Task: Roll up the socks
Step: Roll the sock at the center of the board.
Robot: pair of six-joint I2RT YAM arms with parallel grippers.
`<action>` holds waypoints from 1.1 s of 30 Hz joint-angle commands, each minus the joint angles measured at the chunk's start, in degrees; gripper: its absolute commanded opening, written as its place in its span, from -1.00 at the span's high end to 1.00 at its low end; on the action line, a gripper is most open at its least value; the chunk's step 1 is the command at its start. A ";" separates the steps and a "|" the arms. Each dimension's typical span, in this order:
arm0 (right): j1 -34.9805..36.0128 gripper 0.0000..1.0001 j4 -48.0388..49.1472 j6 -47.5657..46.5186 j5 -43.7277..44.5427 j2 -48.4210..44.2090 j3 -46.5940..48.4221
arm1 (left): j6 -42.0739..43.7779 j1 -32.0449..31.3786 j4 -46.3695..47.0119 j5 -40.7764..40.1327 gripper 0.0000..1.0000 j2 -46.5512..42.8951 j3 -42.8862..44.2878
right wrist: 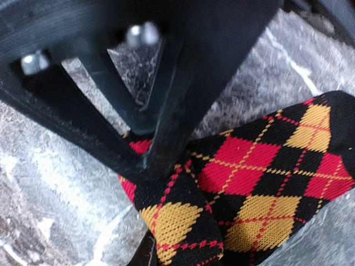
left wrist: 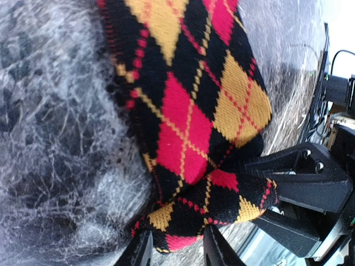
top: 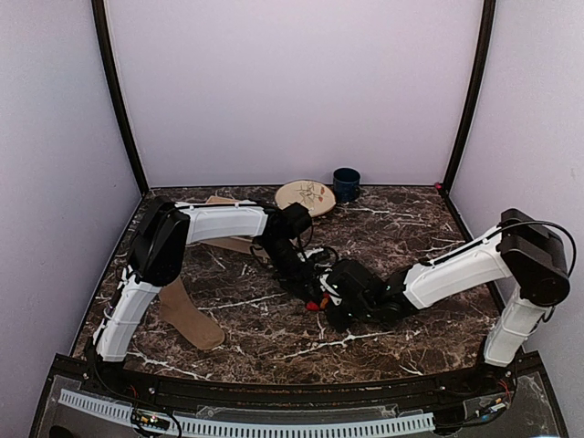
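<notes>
On the left side of the dark marbled worktop (top: pixel 411 237), the tan sock (top: pixel 190 318) lies flat and alone. Its upper end runs under the left arm (top: pixel 224 222), whose white forearm crosses above it toward the middle. Just past that forearm a strip of something tan shows on the stone. The arm hides any join, so whether it belongs to the same sock cannot be told. At the centre the two grippers meet over the argyle sock (left wrist: pixel 188 122). From above they cover it almost wholly, leaving only a speck of red in sight. The left wrist view shows it spread on the stone, black with red and orange diamonds, one end doubled back onto itself. The left gripper (left wrist: pixel 177 252) is opening at that doubled end, with fabric filling the narrow gap between its fingers. The right gripper (left wrist: pixel 252 188) reaches in from the other side and is about to clamp the same fold, one black finger on either side of the bunched cloth, very near the left gripper. In the right wrist view, the left gripper's black trussed finger blocks most of the upper frame, its tip down on the sock. Behind the grippers, near the back wall, lies a round wooden disc (top: pixel 306 196) with a line drawing on it. A dark blue cup (top: pixel 346 184) stands just to its right, and both are well apart from the socks. Farther right, the right arm (top: pixel 456 269) stretches low across the stone from its base at the near corner.
</notes>
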 commanded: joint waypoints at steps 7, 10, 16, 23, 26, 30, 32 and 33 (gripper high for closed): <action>-0.85 0.71 -3.98 3.23 -6.15 -1.77 -3.17 | -7.31 0.52 3.39 -11.58 0.28 1.23 -2.16; -0.85 0.71 -4.21 3.37 -6.09 -2.10 -3.45 | -7.82 0.79 3.24 -13.77 0.28 0.99 -2.53; -0.85 0.72 -4.39 4.24 -6.30 -2.02 -3.47 | -8.30 2.19 4.27 -16.08 0.28 0.11 -5.08; -1.29 0.73 -4.88 5.88 -8.18 -2.37 -3.33 | -9.64 4.83 6.47 -17.90 0.28 -1.21 -6.40; -2.34 0.73 -5.20 7.55 -10.14 -3.29 -3.36 | -10.23 5.82 6.90 -17.88 0.28 -1.94 -6.23; -3.45 0.73 -7.07 9.23 -12.06 -4.22 -2.42 | -10.31 6.07 7.61 -17.40 0.28 -3.13 -6.63; -4.06 0.73 -7.77 10.31 -13.67 -4.42 -1.98 | -10.41 6.07 9.01 -16.61 0.28 -4.36 -8.04; -4.36 0.73 -7.93 11.09 -14.39 -4.56 -1.90 | -10.51 6.07 10.02 -16.19 0.28 -5.36 -9.09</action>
